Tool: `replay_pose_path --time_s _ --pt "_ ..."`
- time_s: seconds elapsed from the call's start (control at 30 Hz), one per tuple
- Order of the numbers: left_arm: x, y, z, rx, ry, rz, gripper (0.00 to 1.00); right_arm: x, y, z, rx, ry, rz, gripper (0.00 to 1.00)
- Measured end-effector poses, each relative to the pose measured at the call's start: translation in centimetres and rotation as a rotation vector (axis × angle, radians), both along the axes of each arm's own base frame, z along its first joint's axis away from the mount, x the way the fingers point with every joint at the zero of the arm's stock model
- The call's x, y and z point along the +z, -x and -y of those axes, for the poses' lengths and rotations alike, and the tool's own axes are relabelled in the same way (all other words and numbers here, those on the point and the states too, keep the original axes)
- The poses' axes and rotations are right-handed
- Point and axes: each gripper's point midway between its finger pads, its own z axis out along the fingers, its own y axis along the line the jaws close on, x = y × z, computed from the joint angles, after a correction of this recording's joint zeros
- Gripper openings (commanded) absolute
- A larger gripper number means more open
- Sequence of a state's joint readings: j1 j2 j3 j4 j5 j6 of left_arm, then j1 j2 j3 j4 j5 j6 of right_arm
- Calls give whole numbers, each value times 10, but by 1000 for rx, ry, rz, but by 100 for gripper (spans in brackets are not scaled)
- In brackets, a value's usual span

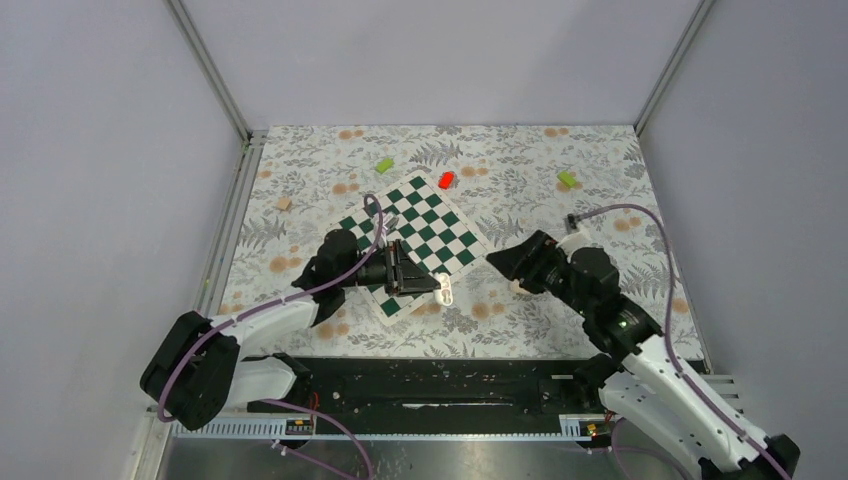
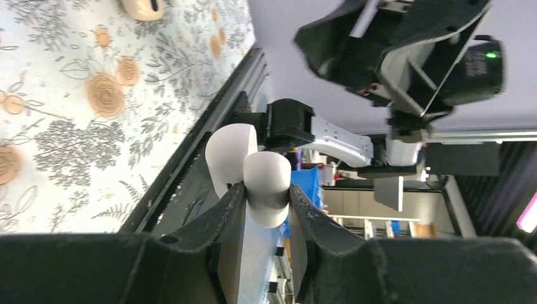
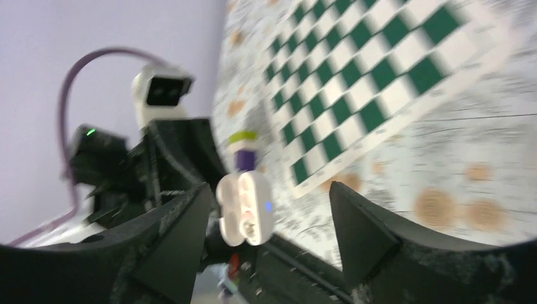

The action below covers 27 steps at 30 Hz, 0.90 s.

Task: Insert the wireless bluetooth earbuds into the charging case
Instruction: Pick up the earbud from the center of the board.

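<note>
Nearest us, the left pincer point(image 2: 266, 189) is clamped narrow on the white charging case point(image 3: 244, 209), lid open, raised off the worktop point(image 1: 600, 160) just beside the chessboard's point(image 1: 420, 225) near corner. We see the right pincer point(image 1: 503, 268) facing it, jaws wide, holding nothing, apart from the case.

pale grey walls point(image 1: 420, 60) enclose a floral-covered table point(image 1: 520, 150), perhaps shelving point(image 2: 373, 221) beyond.

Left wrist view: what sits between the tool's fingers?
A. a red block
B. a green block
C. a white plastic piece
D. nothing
C: the left tool is closed on a white plastic piece, with a finger pressing on either side.
</note>
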State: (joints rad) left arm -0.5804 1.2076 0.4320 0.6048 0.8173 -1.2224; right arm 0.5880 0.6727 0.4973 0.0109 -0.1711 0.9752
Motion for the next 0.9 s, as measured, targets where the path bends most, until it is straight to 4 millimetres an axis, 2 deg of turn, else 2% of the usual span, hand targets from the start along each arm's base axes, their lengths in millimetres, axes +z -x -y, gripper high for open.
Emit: replay_pose_path --time_s 0.07,0.1,0.17,0.23,0.3,0.43,0.6,0.73,0.9 --pt "-4 -3 1 -5 -59 12 0 1 -7 29 -117 116 4 57" --pt "-5 -5 2 -9 -82 20 0 -4 -10 42 -168 174 -11 53" --pt "-5 -6 3 -17 -119 39 0 -28 -13 70 -262 298 -86 48" --pt "-5 -6 4 -30 -149 58 0 -62 -10 100 -346 418 -211 48" --pt "-7 -3 6 -47 -175 72 0 -90 -6 130 -430 505 -331 53" --pt "-15 2 11 -82 -219 81 0 -127 6 172 -543 587 -535 53" --pt "-30 7 12 -107 -263 58 0 -154 6 178 -515 607 -677 55" --pt "-32 8 12 -112 -268 69 0 -174 3 177 -447 660 -760 54" --pt "-32 8 12 -114 -269 76 0 -185 -8 173 -418 660 -782 52"
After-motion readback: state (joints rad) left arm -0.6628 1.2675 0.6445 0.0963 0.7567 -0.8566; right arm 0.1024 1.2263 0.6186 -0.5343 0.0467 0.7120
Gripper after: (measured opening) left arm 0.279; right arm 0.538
